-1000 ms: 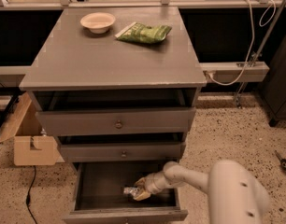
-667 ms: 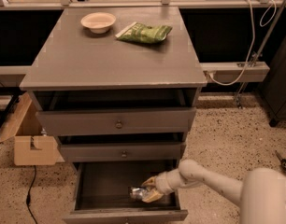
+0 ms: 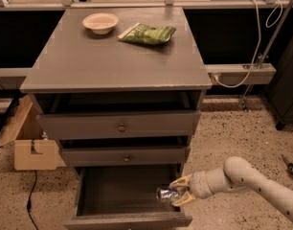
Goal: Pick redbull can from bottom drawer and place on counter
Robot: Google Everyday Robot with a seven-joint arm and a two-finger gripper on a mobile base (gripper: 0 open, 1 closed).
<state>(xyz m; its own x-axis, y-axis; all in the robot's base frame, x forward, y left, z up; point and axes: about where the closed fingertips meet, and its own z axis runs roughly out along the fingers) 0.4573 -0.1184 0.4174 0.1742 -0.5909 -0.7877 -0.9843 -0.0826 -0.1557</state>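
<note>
**A:** What open room is seen at the edges?

**B:** At the left, a cardboard box (image 3: 34,150) is set on the floor (image 3: 232,123). On the counter (image 3: 113,66), a bowl (image 3: 100,22) and a green bag (image 3: 147,33) are kept near the far edge, and open surface is left in front of them. The bottom drawer (image 3: 122,193) is pulled out, its dark inside exposed from above.

**A:** What is found in the way?

**B:** The two upper drawers (image 3: 120,126) are pulled out slightly above its back part. The can (image 3: 164,194) is held over the drawer's right front, grasped in the pincer (image 3: 174,194), which is clenched on it from the right.

**A:** And what is hidden?

**B:** The arm (image 3: 247,178) is cut off at the right edge. The can's markings cannot be made out.
</note>
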